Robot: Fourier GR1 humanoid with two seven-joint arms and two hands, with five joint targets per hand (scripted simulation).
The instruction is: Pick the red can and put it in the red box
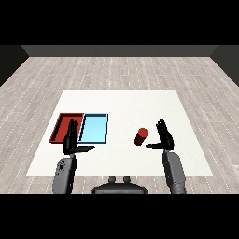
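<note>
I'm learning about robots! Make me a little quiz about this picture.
1. True or false: the red can is already inside the red tray.
2. Which hand is nearer the can? A) left hand B) right hand
3. Fill in: the tray right beside the red one is light ____.

Key: 1. False, it stands on the table. 2. B. 3. blue.

I count 1 red can [141, 137], 2 trays — 1 red tray [61, 122], 1 light blue tray [94, 128] — and 1 white table [121, 100].
</note>
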